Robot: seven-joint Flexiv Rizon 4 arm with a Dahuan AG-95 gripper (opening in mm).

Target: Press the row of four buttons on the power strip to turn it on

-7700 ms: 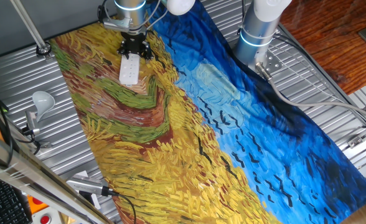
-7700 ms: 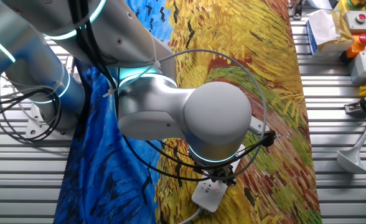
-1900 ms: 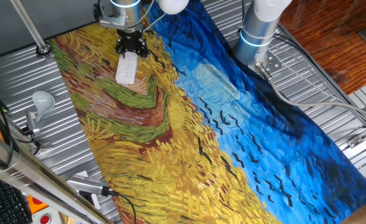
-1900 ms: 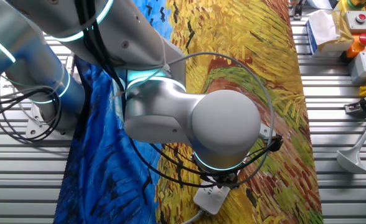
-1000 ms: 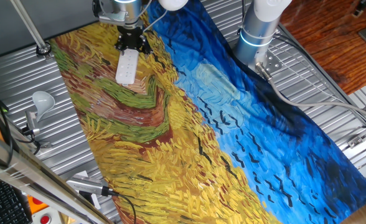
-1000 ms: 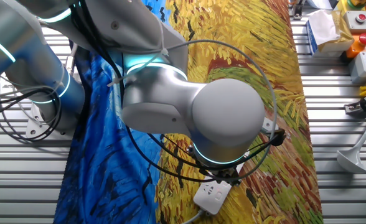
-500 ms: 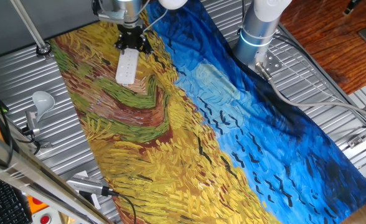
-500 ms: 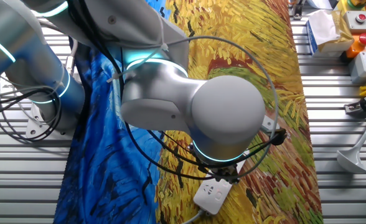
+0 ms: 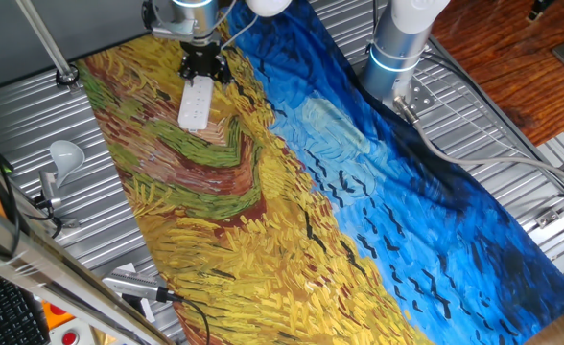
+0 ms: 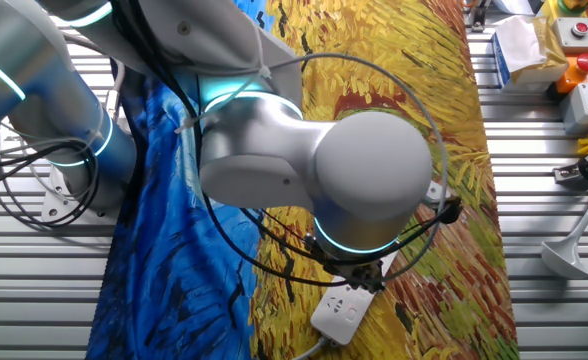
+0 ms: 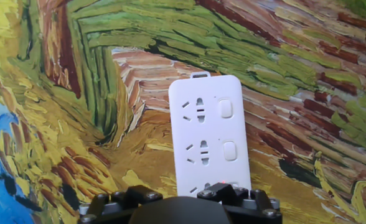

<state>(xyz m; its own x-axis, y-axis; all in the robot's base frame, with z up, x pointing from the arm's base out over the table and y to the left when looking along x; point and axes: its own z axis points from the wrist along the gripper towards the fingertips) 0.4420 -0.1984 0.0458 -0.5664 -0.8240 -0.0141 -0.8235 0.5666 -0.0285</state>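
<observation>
The white power strip [image 9: 196, 102] lies on the painted cloth [image 9: 292, 192] at the far end of the table. My black gripper [image 9: 203, 65] stands over the strip's far end. In the hand view the power strip [image 11: 205, 134] fills the centre, with the gripper's dark body [image 11: 178, 200] covering its lowest part. Two buttons of the row of four buttons [image 11: 225, 109] show along the strip's right side, and a small red light [image 11: 222, 183] glows at the gripper's edge. The fingertips are hidden. In the other fixed view my wrist covers part of the power strip [image 10: 346, 312].
A white ladle sits left of the cloth. A slanted metal pole [image 9: 44, 40] rises at the far left. The arm's base [image 9: 397, 46] stands at the far right. Boxes with red buttons [image 10: 574, 40] sit beside the cloth.
The gripper has stayed over the strip's far end; in the other fixed view the wrist has shifted slightly to the right. The strip has shifted slightly.
</observation>
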